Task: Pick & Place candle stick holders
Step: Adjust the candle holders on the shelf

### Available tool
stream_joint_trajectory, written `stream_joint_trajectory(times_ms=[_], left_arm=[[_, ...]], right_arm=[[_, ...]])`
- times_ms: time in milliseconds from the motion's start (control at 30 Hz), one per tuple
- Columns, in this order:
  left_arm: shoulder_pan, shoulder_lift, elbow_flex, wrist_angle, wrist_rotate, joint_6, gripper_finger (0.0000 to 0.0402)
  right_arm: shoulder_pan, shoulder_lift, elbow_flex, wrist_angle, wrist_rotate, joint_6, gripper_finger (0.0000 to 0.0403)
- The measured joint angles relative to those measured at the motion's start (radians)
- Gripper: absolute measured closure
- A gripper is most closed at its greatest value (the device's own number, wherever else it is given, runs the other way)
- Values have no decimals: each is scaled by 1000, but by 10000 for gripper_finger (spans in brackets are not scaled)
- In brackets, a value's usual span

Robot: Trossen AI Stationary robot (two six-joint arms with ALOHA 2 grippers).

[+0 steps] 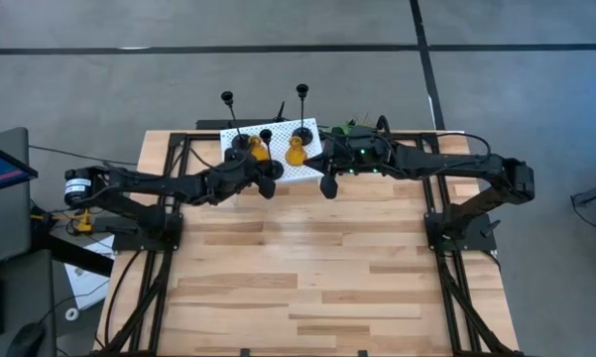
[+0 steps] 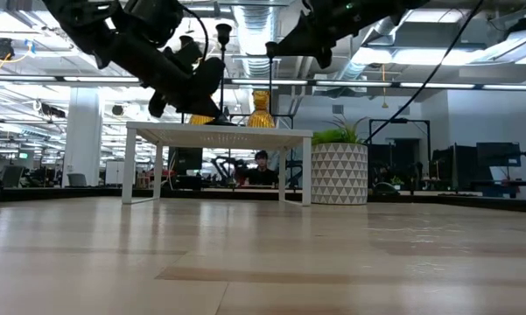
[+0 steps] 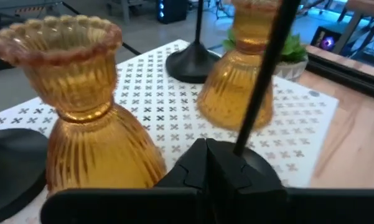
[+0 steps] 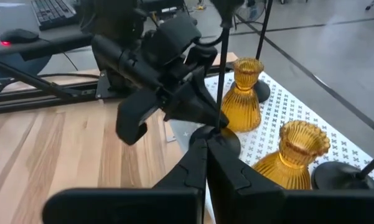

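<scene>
Candle stick holders stand on a white patterned stand (image 1: pixel 302 171) at the worktop (image 1: pixel 307 288) far edge: left claw (image 4: pixel 215 118) shut next to one black holder's stem (image 4: pixel 221 74), beside amber holders (image 4: pixel 243 93); right claw (image 1: pixel 327 185) pressed together, holding nothing

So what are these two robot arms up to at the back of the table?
Both arms reach toward a white patterned stand at the far edge of the table, where candle holders stand: two amber ones and thin-stemmed black ones. The left gripper is at the stem of a black holder on the stand's near edge. The right gripper hangs close beside it, holding nothing.
</scene>
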Motion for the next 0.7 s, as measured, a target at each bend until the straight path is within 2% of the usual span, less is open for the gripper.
stream_joint_trajectory(times_ms=[267,600,700], left_arm=[[37,0,0,25,57,-3,396],[56,-4,0,39,62,2,396],[56,-31,0,38,110,3,396]], right_arm=[[-2,0,0,-5,0,-8,403],[-2,0,0,-4,0,-10,403],[-2,0,0,-4,0,-10,403]])
